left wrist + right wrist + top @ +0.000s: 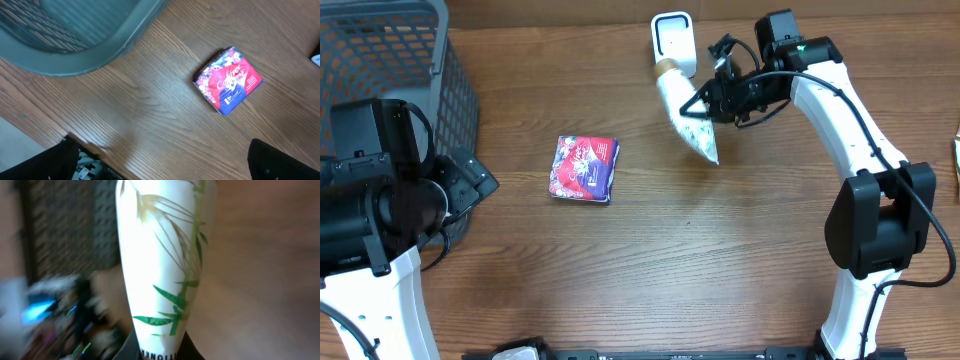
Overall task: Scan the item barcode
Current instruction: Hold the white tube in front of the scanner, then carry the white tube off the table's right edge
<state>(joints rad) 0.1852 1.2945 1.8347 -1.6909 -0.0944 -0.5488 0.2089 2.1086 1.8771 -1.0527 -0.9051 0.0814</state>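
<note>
Overhead, tube: I see the white tube (672, 92) lifted off the desk (740, 260), its tan cap just below the white scanner (673, 42), its body slanting away from it.
Overhead, right jaws: pinching the tube's middle, just beside the scanner.
Overhead, packet: a red and blue packet (585, 168) lies flat, well left of the scanner.
Left wrist, left jaws: spread wide and holding nothing, with a grey basket (100, 55) close by.
Right wrist, tube: it fills the view with a green leaf print. I can see no barcode.
Progress: I judge the tube picked up and presented, the scan unconfirmed, and the packet still waiting.
</note>
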